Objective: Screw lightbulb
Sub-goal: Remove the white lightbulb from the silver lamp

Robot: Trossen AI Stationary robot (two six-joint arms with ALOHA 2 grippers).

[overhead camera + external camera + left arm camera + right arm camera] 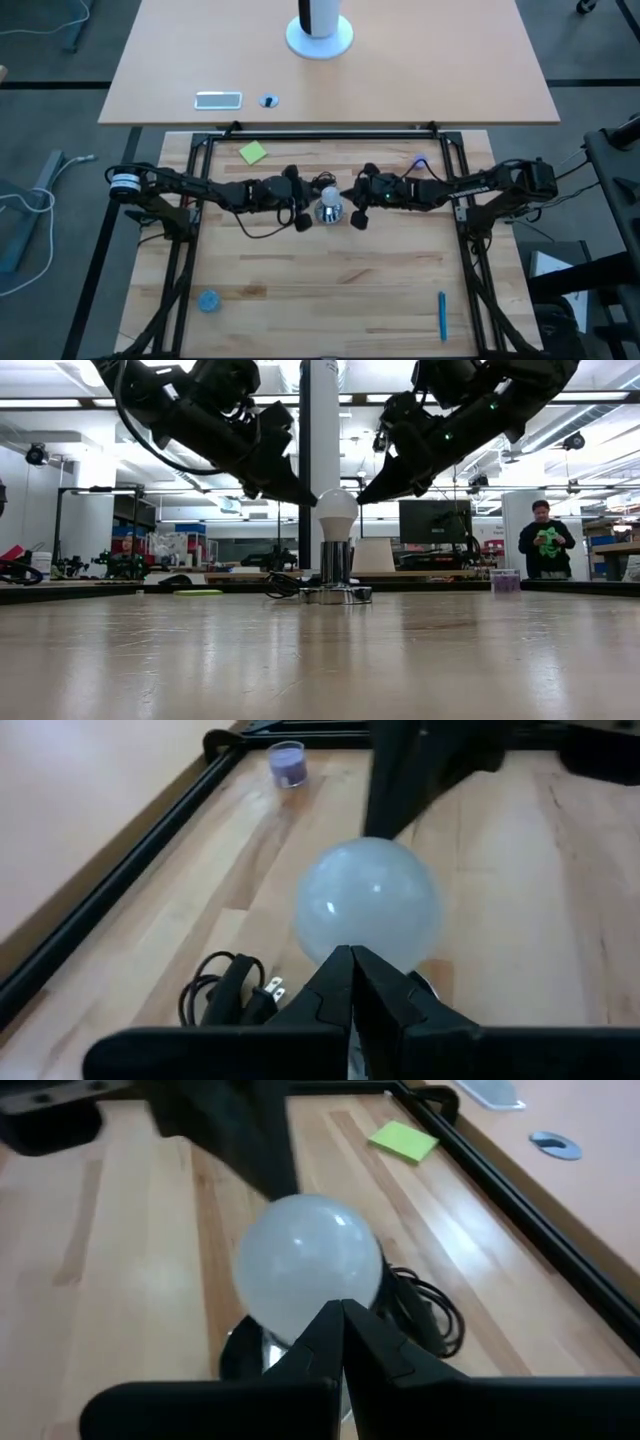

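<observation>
We take the lightbulb (337, 513) as our landmark: it stands upright in the shiny socket base (337, 593) near the middle of the wooden table (330, 290), its long axis vertical, rounded end up. In each wrist view the arm's own fingertips meet with no gap, so we read both sets of jaws as clenched on nothing, and the globe sits just past the tips. The left gripper (300, 493) comes at the bulb from one side and the right gripper (372, 493) from the opposite side, both slanting down toward its top. In the low view both tips look very near the glass; we cannot tell whether either touches. Neither arm looks clearly nearer. We judge that either would have to open before closing around the globe to turn it about that vertical axis. Beyond the bulb lie a coiled black cord (425, 1312), a green sticky note (403, 1140) and a small purple cup (288, 762).
</observation>
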